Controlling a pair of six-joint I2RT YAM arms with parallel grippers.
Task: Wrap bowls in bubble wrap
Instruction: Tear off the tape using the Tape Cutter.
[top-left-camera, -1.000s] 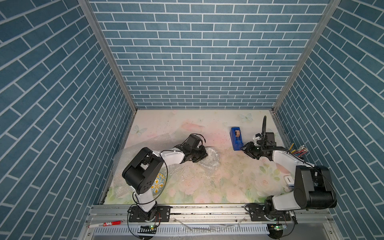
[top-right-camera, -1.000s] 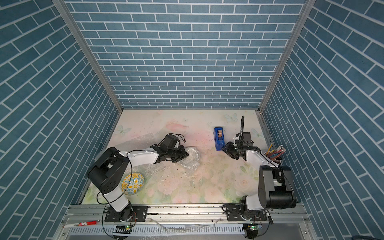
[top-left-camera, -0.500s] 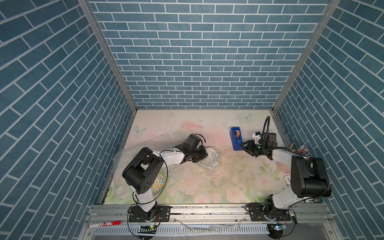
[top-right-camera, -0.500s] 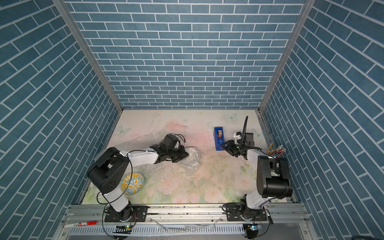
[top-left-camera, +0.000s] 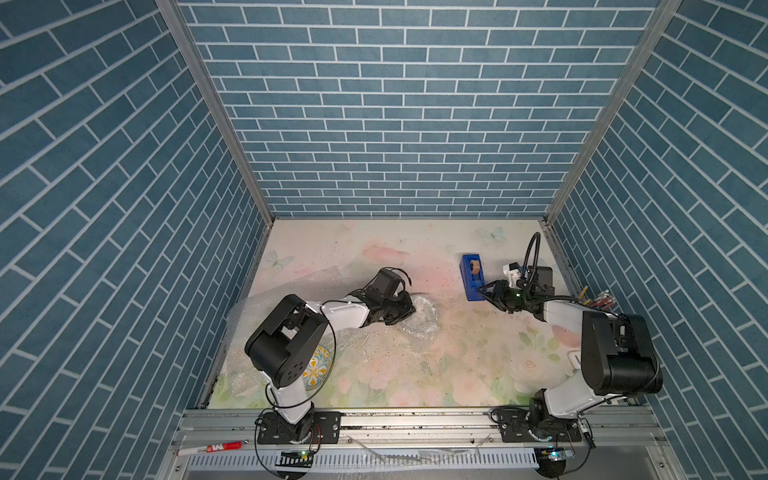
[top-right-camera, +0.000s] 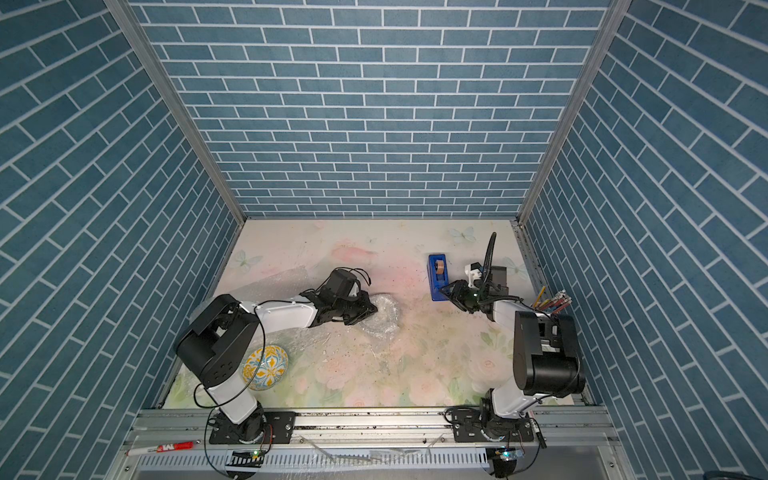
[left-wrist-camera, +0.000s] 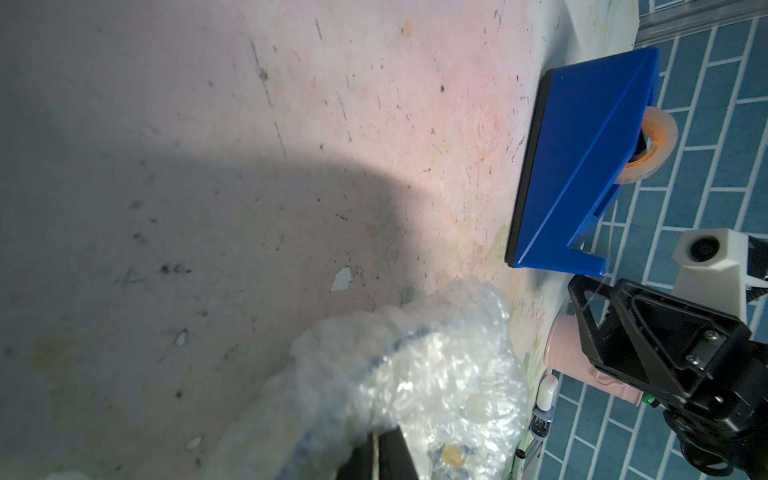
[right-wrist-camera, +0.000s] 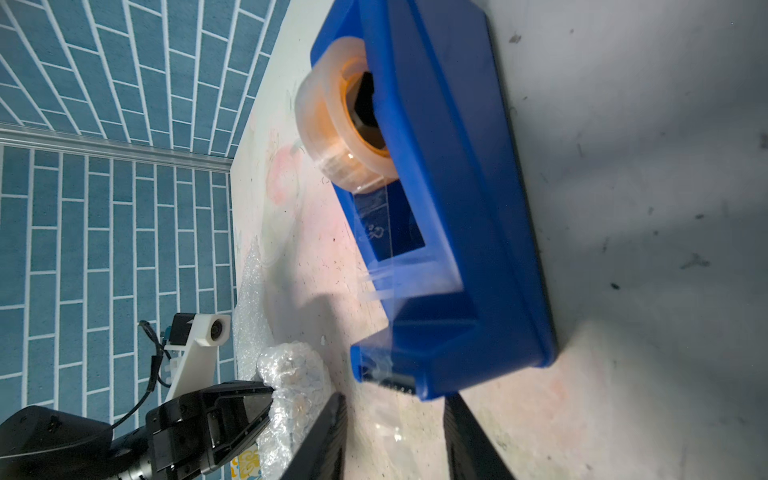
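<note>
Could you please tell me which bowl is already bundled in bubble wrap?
The blue-rimmed bowl, inside the crumpled bundle at the left gripper; the yellow-and-blue bowl lies uncovered.

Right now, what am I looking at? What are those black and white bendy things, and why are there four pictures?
Those are two robot arms, each ending in a pinching gripper. Two pictures look down from above and show almost the same view. The other two come from small cameras on the arms' wrists.

On the flowery table lie a blue tape dispenser, a yellow-and-blue bowl and a flat sheet of bubble wrap.

The left gripper is shut on a wrapped bowl. In the left wrist view a blue rim shows through the wrap.

The right gripper is open, right at the dispenser's cutting end. I can see a roll of clear tape on the dispenser.
</note>
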